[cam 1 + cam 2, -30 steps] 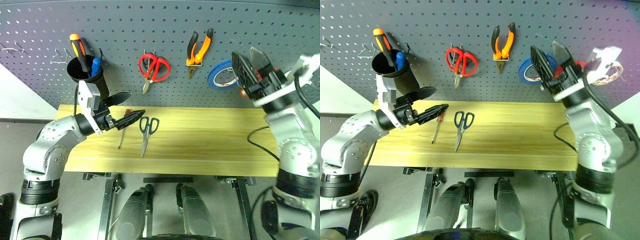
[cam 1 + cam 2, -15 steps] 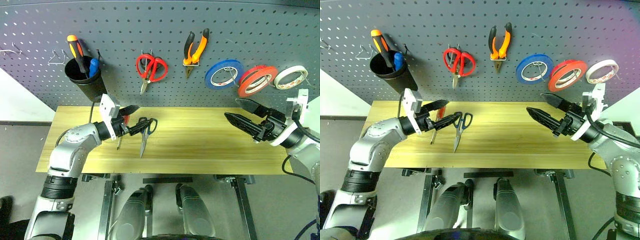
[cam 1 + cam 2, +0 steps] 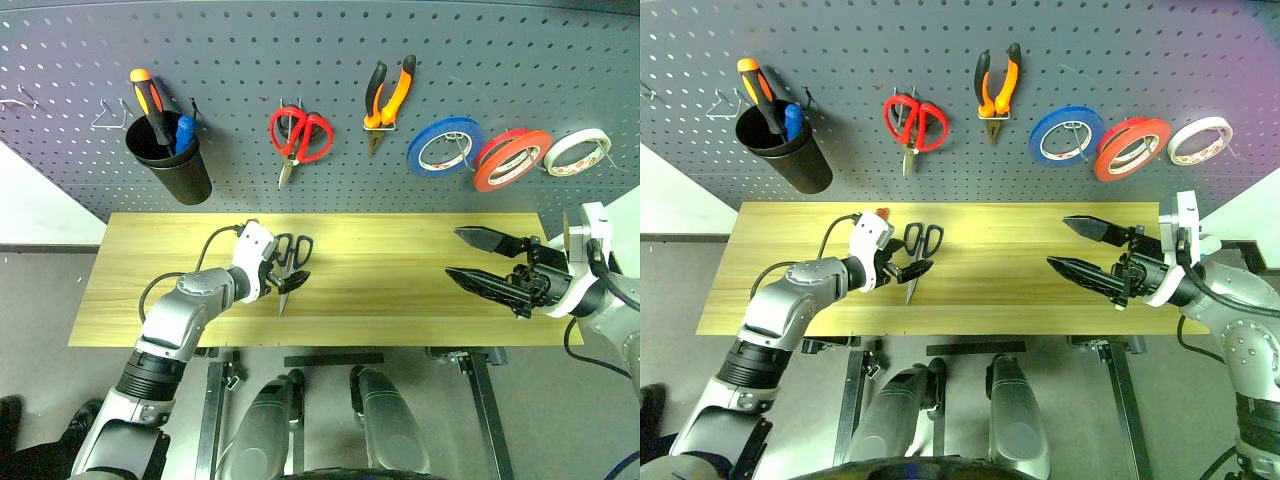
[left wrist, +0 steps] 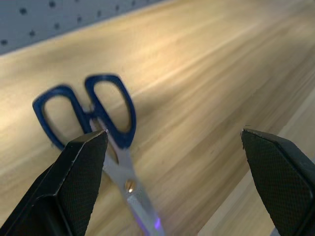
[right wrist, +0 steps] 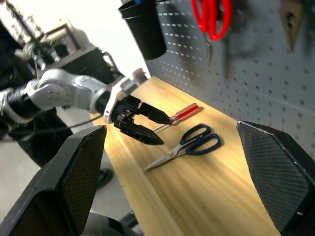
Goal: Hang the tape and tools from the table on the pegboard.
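The orange-red tape (image 3: pixel 512 160) hangs on the dark grey pegboard (image 3: pixel 300 40), between a blue roll and a white roll. The orange-and-black pliers (image 3: pixel 388 95) hang there too. The dark blue scissors (image 3: pixel 291 262) lie on the wooden table (image 3: pixel 400 300). My left gripper (image 3: pixel 288 265) is open and low over them, one finger (image 4: pixel 83 162) right by the handles and pivot. The red-handled screwdriver (image 5: pixel 183 112) lies just beyond that gripper. My right gripper (image 3: pixel 453 252) is open and empty above the table's right part, pointing left.
A black cup (image 3: pixel 170 160) holding an orange-and-black screwdriver hangs at the upper left. Red-handled scissors (image 3: pixel 300 135), a blue tape roll (image 3: pixel 445 148) and a white tape roll (image 3: pixel 580 152) also hang on the board. Bare wire hooks (image 3: pixel 115 112) sit at the far left.
My left gripper has come down and moved right to the blue scissors. My right gripper has swung down from the pegboard to above the table, uncovering the orange-red tape on its hook.
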Robot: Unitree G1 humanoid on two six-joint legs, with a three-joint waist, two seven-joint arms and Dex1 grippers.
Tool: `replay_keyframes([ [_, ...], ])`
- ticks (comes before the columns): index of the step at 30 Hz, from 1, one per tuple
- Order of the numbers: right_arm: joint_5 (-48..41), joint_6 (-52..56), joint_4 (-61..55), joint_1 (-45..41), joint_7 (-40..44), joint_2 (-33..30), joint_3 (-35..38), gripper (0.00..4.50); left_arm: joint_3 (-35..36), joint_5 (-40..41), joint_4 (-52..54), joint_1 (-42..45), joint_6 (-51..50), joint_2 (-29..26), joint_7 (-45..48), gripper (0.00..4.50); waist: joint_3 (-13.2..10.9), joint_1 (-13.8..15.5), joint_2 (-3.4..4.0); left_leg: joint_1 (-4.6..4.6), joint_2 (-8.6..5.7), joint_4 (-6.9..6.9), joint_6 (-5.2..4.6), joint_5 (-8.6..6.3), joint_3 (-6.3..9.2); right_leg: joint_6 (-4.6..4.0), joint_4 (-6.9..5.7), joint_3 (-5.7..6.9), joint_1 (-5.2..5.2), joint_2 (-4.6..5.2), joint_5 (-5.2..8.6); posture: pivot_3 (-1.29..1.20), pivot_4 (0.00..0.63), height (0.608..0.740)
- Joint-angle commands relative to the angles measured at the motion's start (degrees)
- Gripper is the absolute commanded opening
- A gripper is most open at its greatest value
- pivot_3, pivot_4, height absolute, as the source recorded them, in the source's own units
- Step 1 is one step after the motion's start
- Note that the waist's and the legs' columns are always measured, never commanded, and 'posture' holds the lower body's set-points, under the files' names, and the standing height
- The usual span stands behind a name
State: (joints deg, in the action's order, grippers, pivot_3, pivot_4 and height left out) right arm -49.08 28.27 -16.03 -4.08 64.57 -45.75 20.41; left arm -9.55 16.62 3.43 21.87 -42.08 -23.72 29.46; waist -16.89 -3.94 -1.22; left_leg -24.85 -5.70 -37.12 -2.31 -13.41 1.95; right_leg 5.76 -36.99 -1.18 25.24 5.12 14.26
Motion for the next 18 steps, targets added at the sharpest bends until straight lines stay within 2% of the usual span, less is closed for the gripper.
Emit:
replay_keyframes([
  [1, 2.25, -4.91, -1.44, 0.08, 3.54, -0.13, 0.40, 4.46, -0.53, -1.53, 0.87, 1.15, -1.61, 0.48, -1.07, 4.50, -0.11, 0.01, -0.06, 0.00, 0.00, 0.00, 0.00, 0.00, 0.00, 0.00, 0.00, 0.00, 0.00, 0.00, 0.00, -0.20, 0.337, 0.718],
  [7, 3.32, -6.93, -0.01, -0.79, 8.11, -0.92, -0.54, 4.46, -4.05, -6.74, 1.14, 2.74, -6.21, 1.34, -5.28, 4.50, -0.38, -0.02, -0.12, -0.04, 0.00, 0.00, -0.04, -0.03, -0.01, 0.00, 0.06, 0.00, 0.00, 0.02, 0.00, -0.20, 0.351, 0.718],
  [12, 3.17, -6.24, -0.20, -1.66, 6.67, 0.10, -0.98, 4.46, -5.75, -9.30, 2.71, 5.17, -13.79, 3.13, -8.90, 4.50, -1.05, -0.01, -0.21, -0.08, 0.01, -0.04, -0.05, -0.03, -0.01, -0.01, 0.04, 0.00, 0.02, 0.02, 0.00, -0.19, 0.372, 0.718],
  [18, 3.04, -5.10, -1.03, -1.30, 5.37, 0.57, -1.98, 4.46, -8.30, -14.99, -0.49, 10.09, -21.72, 6.17, -15.66, 4.50, -2.07, 0.02, -0.38, -0.27, 0.01, -0.08, -0.09, -0.04, -0.01, 0.03, 0.05, 0.02, 0.19, 0.02, -0.02, -0.19, 0.400, 0.718],
])
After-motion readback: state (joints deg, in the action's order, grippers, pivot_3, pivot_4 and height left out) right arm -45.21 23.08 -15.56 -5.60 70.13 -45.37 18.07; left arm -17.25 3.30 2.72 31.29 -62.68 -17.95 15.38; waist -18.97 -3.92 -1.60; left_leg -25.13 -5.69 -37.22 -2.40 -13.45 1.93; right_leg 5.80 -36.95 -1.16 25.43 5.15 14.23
